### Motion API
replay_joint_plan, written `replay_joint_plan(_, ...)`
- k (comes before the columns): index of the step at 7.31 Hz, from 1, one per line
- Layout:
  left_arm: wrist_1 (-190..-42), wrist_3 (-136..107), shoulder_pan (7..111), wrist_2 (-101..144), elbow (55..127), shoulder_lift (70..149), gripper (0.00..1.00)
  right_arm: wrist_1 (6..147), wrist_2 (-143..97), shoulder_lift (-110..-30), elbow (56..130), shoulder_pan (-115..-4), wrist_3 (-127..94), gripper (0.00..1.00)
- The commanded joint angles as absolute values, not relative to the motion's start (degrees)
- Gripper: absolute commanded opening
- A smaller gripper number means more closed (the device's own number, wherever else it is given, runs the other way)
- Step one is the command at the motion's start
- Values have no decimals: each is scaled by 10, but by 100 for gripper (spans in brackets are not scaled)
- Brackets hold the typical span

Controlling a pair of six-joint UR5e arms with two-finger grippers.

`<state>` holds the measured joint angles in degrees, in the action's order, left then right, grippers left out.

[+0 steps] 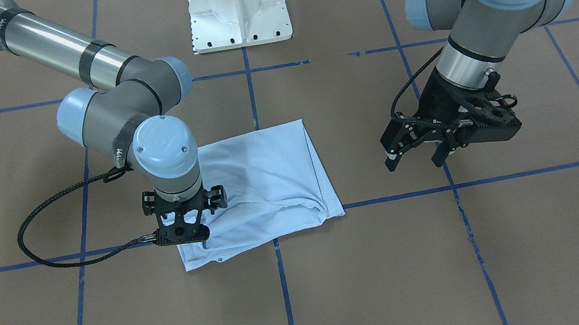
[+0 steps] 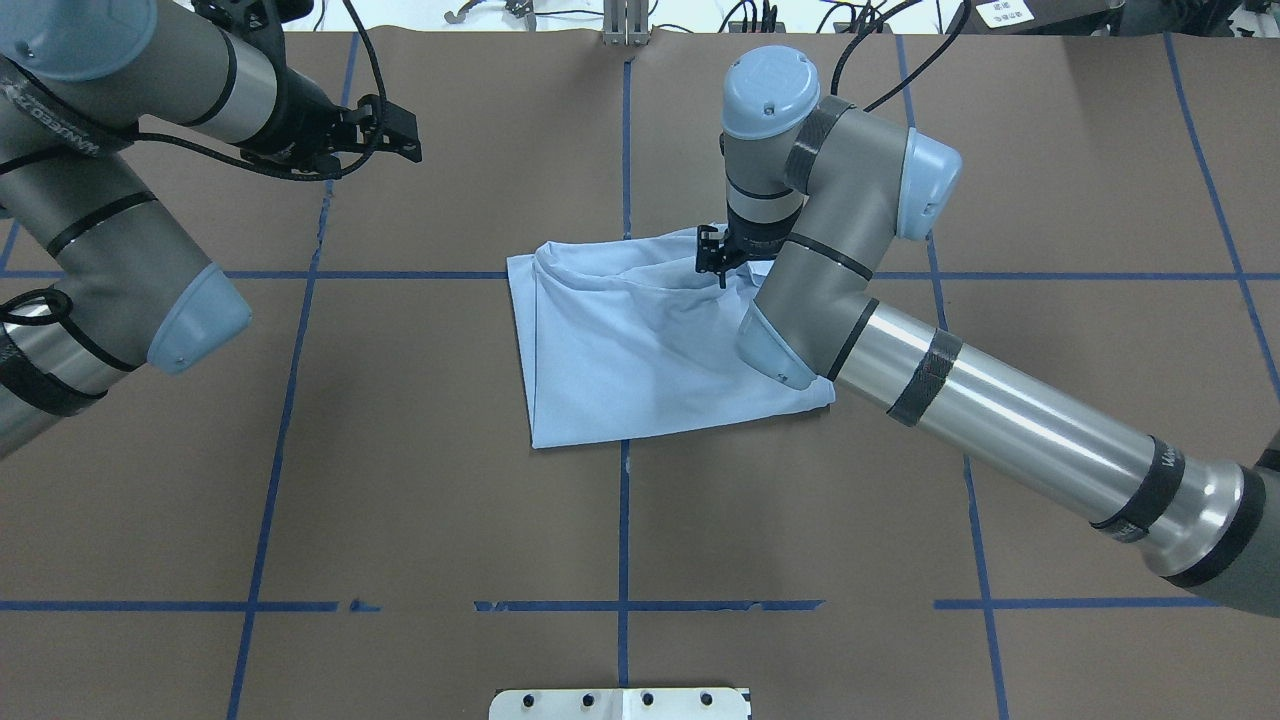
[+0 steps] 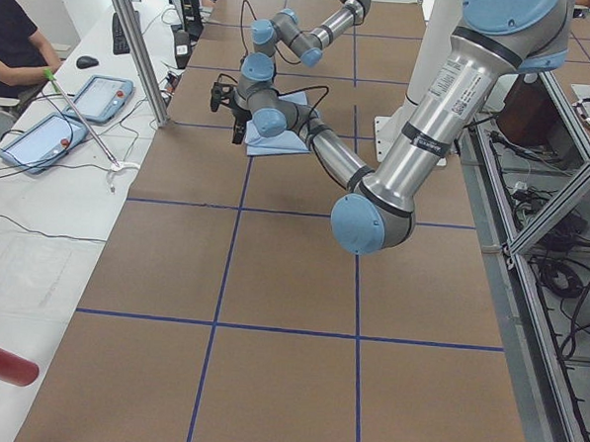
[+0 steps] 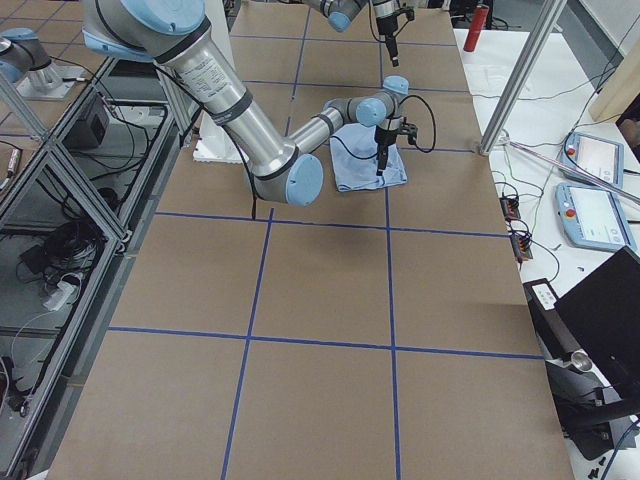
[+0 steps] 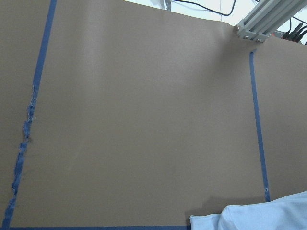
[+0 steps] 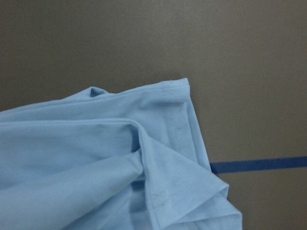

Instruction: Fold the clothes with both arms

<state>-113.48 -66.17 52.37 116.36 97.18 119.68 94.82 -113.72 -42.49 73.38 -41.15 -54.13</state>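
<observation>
The light blue T-shirt lies folded into a rough square at the table's middle; its chest print and neck tag are hidden. My right gripper points straight down onto the shirt's far right corner. Its fingers are open just above the cloth, and creases run toward them. The right wrist view shows a bunched hem and sleeve corner but no fingers. My left gripper hangs open and empty above bare table, well off the shirt's left side. A shirt corner shows in the left wrist view.
Brown table paper carries a grid of blue tape lines. The white pedestal base stands at the robot's side of the table. Tablets and cables lie on a side bench beyond the far edge.
</observation>
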Motion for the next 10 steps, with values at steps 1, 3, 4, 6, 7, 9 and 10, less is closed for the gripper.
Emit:
replay_joint_plan(1,-1126,-664,523,1165,983,1198,100,965,-1117,-425,723,-415,-491,100)
replay_joint_plan(3,-1125,-668,522,1165,983,1208,100,960,-1104,-425,702,-431,-458,100)
replay_joint_plan(4,-1125,-672,522,1165,983,1211,100,957,-1100,-424,689,-443,-443,100)
replay_joint_plan(6,-1125,-676,520,1165,979,1217,100,884,-1094,-419,638,-464,-438,100)
replay_joint_plan(7,-1124,-676,520,1165,977,1219,100,877,-1095,-417,636,-477,-418,100)
replay_joint_plan(9,-1117,-654,524,1165,977,1210,100,875,-1112,-417,650,-522,-393,100)
replay_joint_plan(10,-1094,-615,532,1165,977,1210,100,878,-1147,-430,666,-558,-359,100)
